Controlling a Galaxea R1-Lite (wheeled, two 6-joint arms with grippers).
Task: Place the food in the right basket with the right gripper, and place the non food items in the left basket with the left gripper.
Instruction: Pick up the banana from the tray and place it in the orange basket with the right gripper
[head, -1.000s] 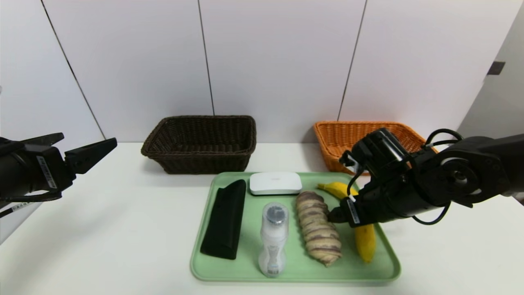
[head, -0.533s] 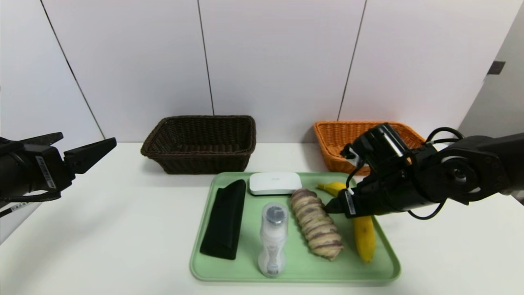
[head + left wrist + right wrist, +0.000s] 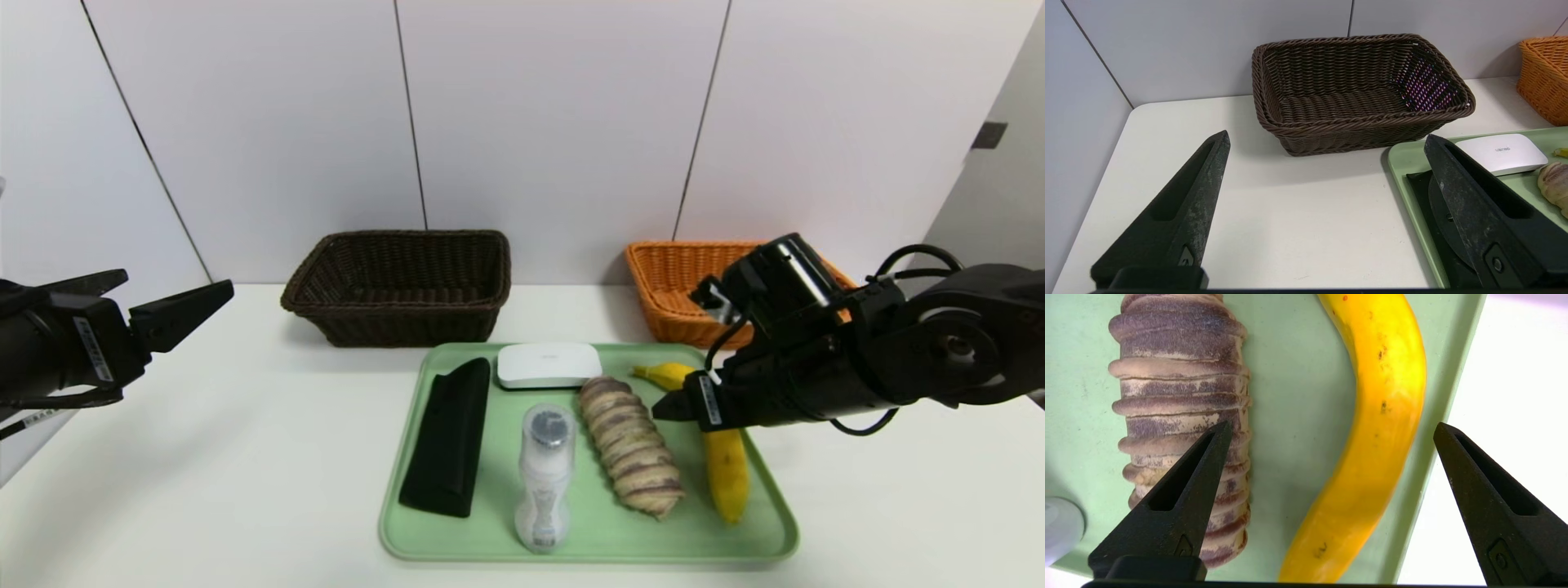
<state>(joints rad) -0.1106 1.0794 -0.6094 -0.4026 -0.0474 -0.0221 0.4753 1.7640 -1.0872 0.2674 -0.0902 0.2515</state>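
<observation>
Head view: a white counter [image 3: 204, 457] carries a pale green tray [image 3: 775, 523] near its front edge, toward the right. On the tray, from its left edge to its right, lie a flat black pouch [image 3: 447, 437], a clear-white bottle [image 3: 544, 474] with a dark cap, a tan-and-purple striped bread loaf [image 3: 630, 445] and a yellow banana [image 3: 725, 469] along the tray's right edge. A white flat device [image 3: 549, 364] lies at the tray's back edge. Against the counter's back edge stand the dark brown basket [image 3: 400, 286] and, to its right, the orange basket [image 3: 694, 282], partly hidden by the right arm.

The right pincer [image 3: 1331, 428] hangs over the tray, tilted downward, spread wide and grasping nothing. In the right wrist view the banana lies between its two tips, and one tip overlaps the loaf; whether it touches the loaf cannot be told.

The left pincer [image 3: 1327, 141] is parked above the counter's left edge, level, spread wide and empty, well apart from the tray.
</observation>
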